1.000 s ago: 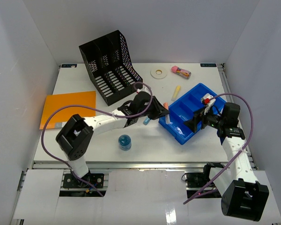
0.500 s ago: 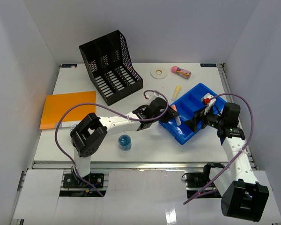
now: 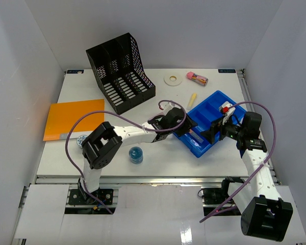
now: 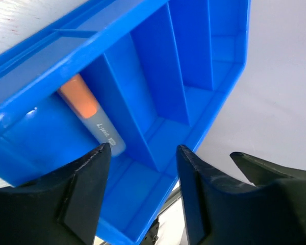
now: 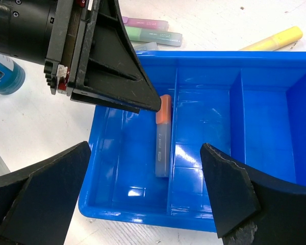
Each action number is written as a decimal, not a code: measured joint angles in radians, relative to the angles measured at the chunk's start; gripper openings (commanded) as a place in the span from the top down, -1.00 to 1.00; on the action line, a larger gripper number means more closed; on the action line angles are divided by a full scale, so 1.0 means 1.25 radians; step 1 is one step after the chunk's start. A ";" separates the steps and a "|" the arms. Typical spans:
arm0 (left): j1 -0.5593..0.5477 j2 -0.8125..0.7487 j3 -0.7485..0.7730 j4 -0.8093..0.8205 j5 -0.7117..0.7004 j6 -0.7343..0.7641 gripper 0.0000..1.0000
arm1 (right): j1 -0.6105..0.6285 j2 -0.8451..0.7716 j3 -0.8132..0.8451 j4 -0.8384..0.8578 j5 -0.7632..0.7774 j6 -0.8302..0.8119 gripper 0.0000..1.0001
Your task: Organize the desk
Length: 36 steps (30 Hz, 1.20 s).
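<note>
- White worktop fills the floor of a pale grey walled box, with a metal rail along its near edge.
- Blue tray sits right of centre and is split by dividers. An orange-capped marker lies flat in one long compartment, against a divider.
- Black mesh file rack is at the back left, tipped back.
- Low over the tray's left end is the left hand. Its jaws are partly apart and grip nothing. The marker lies loose just beyond one finger.
- At the tray's near-right side is the right hand, spread wide and holding nothing.
- Around the tray:
  - orange folder flat at the left
  - tape roll and pink-capped case at the back
  - yellow marker just behind the tray
  - blue round pot near the front
  - pastel markers beside the tray's left rim
- The left arm covers the tray's left corner in the top view.
- Small round item at the folder's near edge is too small to identify.
</note>
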 measured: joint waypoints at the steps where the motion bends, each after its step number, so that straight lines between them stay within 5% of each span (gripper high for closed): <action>1: -0.001 0.000 0.000 0.005 0.000 -0.002 -0.46 | 0.000 0.000 0.000 0.000 -0.001 0.000 -0.89; 7: -0.003 -0.012 0.006 -0.008 -0.003 0.038 -0.47 | 0.000 0.000 0.000 -0.001 -0.023 -0.010 -0.97; 11: -0.003 -0.051 0.006 -0.043 -0.021 0.123 -0.69 | 0.000 -0.008 0.000 -0.027 -0.088 -0.067 -0.92; 14: -0.003 -0.145 -0.022 -0.073 -0.051 0.235 -0.93 | 0.000 -0.025 0.000 -0.073 -0.175 -0.185 -0.95; 17: 0.008 -0.299 -0.081 -0.102 -0.077 0.368 -0.96 | 0.014 -0.035 0.008 -0.174 -0.252 -0.380 -0.96; 20: 0.039 -0.464 -0.154 -0.131 -0.099 0.496 -0.96 | 0.144 0.001 0.057 -0.300 -0.255 -0.578 -0.97; 26: 0.138 -0.693 -0.332 -0.209 -0.176 0.712 -0.96 | 0.456 0.199 0.254 -0.383 -0.048 -0.749 -0.84; 32: 0.147 -0.852 -0.480 -0.307 -0.256 0.820 -0.96 | 0.595 0.548 0.548 -0.455 0.154 -0.853 -0.41; 36: 0.147 -0.946 -0.486 -0.340 -0.333 0.832 -0.96 | 0.655 0.696 0.677 -0.494 0.237 -0.883 -0.30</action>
